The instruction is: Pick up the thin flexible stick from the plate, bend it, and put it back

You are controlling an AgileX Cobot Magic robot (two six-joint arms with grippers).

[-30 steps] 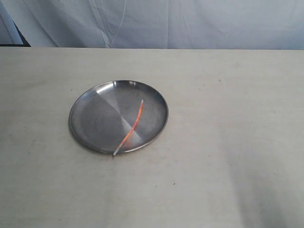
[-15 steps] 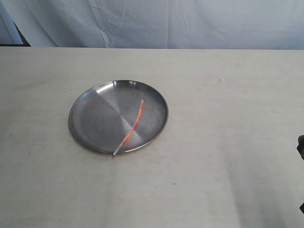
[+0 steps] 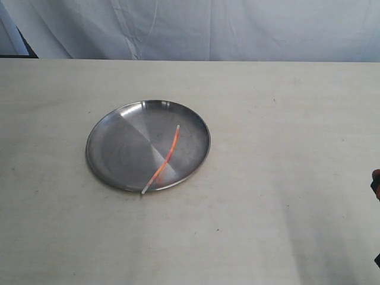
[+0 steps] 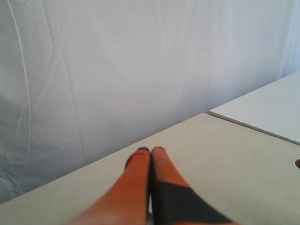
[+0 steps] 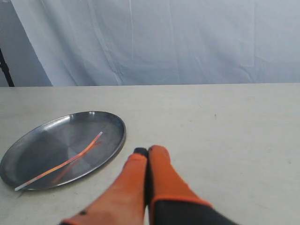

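Exterior view shows the stick [image 3: 163, 160] lying across the plate [image 3: 119, 148], whitish end at its rim. Left gripper [image 4: 151, 151] and right gripper [image 5: 146, 151] are clenched empty, off the plate.

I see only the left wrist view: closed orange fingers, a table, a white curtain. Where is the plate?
Observer: In the exterior view the plate lies on the table, left of its middle.
Operator: Is the stick on it?
Observer: Yes, the stick lies across its right half, whitish end at the near rim.
Operator: And the right gripper?
Observer: The right gripper is shut and empty, short of the plate.
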